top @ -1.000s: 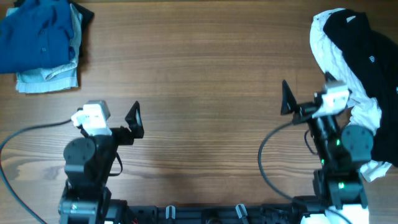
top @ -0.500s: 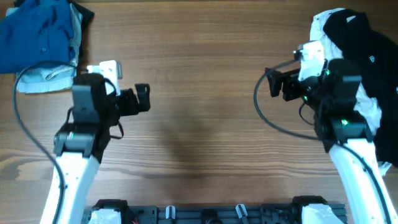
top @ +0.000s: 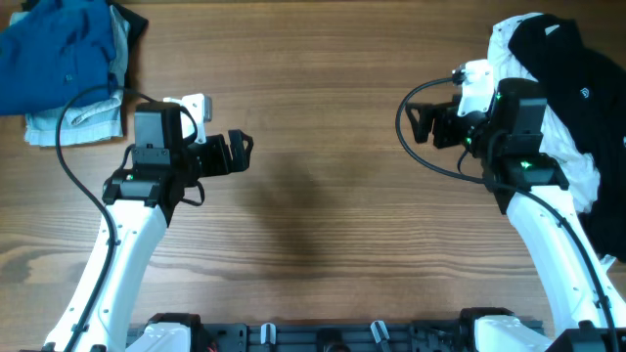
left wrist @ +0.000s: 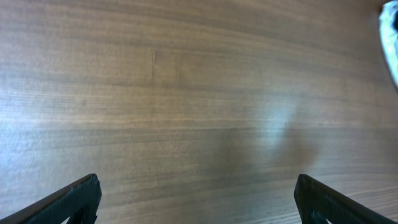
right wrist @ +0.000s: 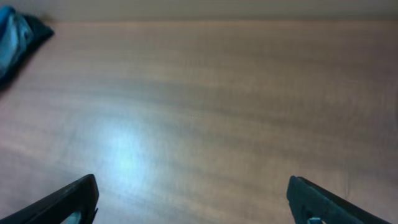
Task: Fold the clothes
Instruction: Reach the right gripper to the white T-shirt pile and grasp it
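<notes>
- The left gripper (top: 235,154) and the right gripper (top: 419,125) were seen with fingers spread wide and nothing held; only the bare brown wooden table (top: 323,78) lay in front of them.
- The crumpled white fabric T-shirt (top: 502,64) and the black fabric garment with a small white logo (top: 562,68) were heaped behind the right fingers, well apart from the left ones.
- Fetching one garment was judged the step in hand. It was thought best pinched at a single edge, so that the other was not dragged along.
</notes>
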Robot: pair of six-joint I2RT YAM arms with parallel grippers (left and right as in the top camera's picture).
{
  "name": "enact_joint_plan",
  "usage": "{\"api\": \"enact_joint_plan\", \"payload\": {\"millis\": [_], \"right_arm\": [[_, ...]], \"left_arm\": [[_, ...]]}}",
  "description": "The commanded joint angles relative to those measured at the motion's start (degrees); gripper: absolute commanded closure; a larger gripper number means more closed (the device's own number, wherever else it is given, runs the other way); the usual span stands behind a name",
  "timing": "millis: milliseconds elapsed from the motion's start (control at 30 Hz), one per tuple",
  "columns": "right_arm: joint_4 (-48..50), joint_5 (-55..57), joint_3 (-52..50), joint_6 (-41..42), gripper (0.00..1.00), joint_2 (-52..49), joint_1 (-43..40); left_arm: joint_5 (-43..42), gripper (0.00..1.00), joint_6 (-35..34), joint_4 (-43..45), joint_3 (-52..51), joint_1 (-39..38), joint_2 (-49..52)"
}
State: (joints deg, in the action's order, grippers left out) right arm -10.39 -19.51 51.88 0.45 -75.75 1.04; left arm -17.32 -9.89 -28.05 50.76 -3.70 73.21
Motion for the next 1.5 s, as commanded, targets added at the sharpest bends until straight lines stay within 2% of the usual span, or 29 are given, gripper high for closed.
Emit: {"api": "enact_joint_plan", "payload": {"millis": [0,100,200,467,700,833,1033,1267,1467], "right_arm": [[4.8,6.2,1.6,1.6,0.06,-0.5,0.0],[6.5,11.4,3.8,2.6,0.07,-1.0,-2.2],[6.5,12.1,7.4,2.6,0.07,-3.2,-6.3],[6.7,18.1,17.4,5.6,0.11,-15.1,-21.0],[8.5,18.4,19.4,5.5,0.14,-22.8,-29.2],[7.8,15.0,19.4,2.4,0.17,-27.0,-29.0],[6.9,17.1,19.4,-1.9,0.21,-32.9,-24.5],[7.8,18.0,19.4,-1.1,0.28,-40.5,-23.4],[9.6,18.2,19.4,-0.3,0.28,-43.6,-23.4]], "left_arm": [[-1.3,0.0,0.5,2.0,1.1,-0.3,0.1],[-0.5,0.0,0.5,4.5,1.2,-0.3,0.4],[1.1,0.0,0.2,4.7,2.7,-0.3,2.2],[1.1,0.0,0.3,6.3,4.6,-0.3,9.2],[1.1,0.0,0.3,8.2,4.6,-0.3,9.6],[1.1,0.0,0.2,8.9,4.6,-0.3,9.6],[1.1,0.0,0.2,9.0,4.6,-0.3,9.6],[1.1,0.0,-0.3,9.0,4.6,-0.3,9.6],[1.1,0.0,-1.0,9.0,4.6,-0.3,9.6]]}}
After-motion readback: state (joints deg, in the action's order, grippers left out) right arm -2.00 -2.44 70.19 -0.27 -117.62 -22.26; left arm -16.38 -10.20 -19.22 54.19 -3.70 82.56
